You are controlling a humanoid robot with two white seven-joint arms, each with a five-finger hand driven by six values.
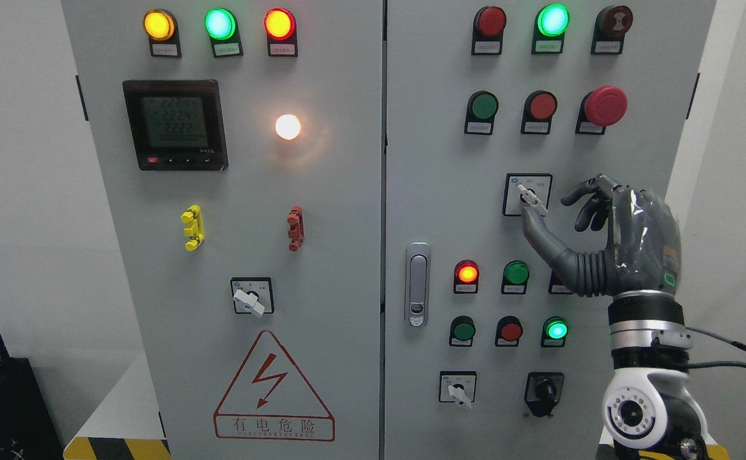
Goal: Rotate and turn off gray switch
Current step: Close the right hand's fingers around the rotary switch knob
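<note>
The gray rotary switch (531, 197) sits in a black-framed plate on the right cabinet door, its pale handle slanting from upper left to lower right. My right hand (546, 209) has come up from the lower right and is raised just right of the switch. Its thumb (534, 228) points up-left, with the tip right beneath the handle's lower end. The other fingers (587, 195) are loosely bent to the right of the plate and are apart from the handle. Nothing is grasped. The left arm does not show.
Two similar gray switches (248, 298) (458, 390) and a black knob (544, 390) sit lower on the doors. Push buttons and lamps surround the hand, with a red mushroom stop button (605, 105) above it. A door latch (417, 284) is left of the hand.
</note>
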